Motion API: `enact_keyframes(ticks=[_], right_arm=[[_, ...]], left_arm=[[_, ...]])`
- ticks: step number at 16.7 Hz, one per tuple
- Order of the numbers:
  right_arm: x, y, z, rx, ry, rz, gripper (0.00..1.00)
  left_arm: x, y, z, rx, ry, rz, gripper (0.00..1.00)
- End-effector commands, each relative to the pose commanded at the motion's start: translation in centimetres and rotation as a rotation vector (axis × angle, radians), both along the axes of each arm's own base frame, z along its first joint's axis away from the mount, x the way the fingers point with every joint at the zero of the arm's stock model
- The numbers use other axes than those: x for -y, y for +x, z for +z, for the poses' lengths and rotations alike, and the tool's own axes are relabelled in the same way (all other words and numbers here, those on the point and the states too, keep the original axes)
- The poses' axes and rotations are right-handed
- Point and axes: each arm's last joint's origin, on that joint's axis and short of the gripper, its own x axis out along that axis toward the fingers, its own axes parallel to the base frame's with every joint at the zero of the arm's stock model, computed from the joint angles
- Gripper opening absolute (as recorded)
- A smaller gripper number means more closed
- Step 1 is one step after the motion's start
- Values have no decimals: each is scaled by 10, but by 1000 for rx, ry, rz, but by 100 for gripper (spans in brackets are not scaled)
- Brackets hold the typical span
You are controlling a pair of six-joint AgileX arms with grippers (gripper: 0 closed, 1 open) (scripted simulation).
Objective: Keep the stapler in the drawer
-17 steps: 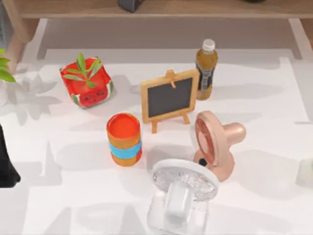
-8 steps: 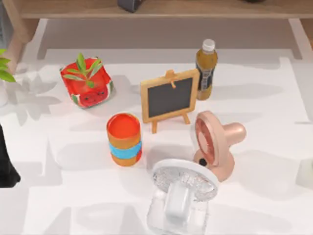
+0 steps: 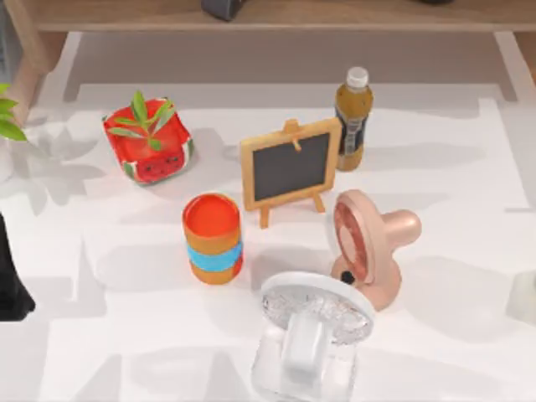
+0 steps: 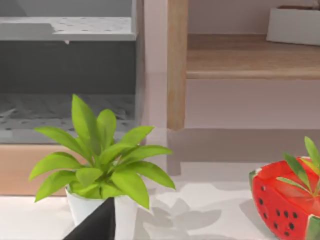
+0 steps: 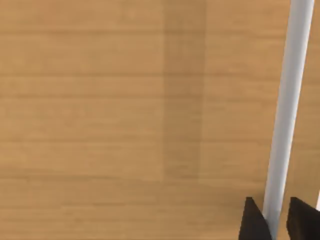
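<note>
Straddling a slim pale-grey bar handle, the right gripper sits close against a light-brown wooden panel with level grain. Its two black fingertips stand one on each side of the bar. One tip meets the bar and a thin strip of wood shows between the bar and the other, so the grasp is released, not clenched.

The left gripper hovers low at the table's left side. Whether it is released or clenched cannot be told. Its dark arm lies along the left edge of the white table. Just beyond that gripper stands a leafy green plant in a small white pot. Farther off are a wooden upright, a wooden shelf carrying a white box, and a red watermelon-shaped planter.

On the table, that planter stands far left. A small wood-framed chalkboard on an easel stands near the middle. An amber bottle with a white cap is just to the chalkboard's far right. An orange cup with a blue band stands nearer than the chalkboard, to its left. A pink desk fan stands to the right of the cup. A round white fan on a clear base stands nearest of all.

A pale whitish shape lies at the table's right edge, well apart from the fans. It is too faint to tell whether it is the stapler.
</note>
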Motion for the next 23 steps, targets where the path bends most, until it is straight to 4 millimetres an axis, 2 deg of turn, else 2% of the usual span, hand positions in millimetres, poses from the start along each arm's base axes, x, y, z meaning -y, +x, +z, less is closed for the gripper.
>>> enact_keyframes(ticks=[10,18,23], right_arm=[[0,1,-1,-5,5,-2,0],[2,60,1,2,1,0,0],[2,62,-2,-8,9,-6,0]], left_arm=[[0,0,0,0,0,0,100],[0,0,0,0,0,0,100],[0,0,0,0,0,0,100]])
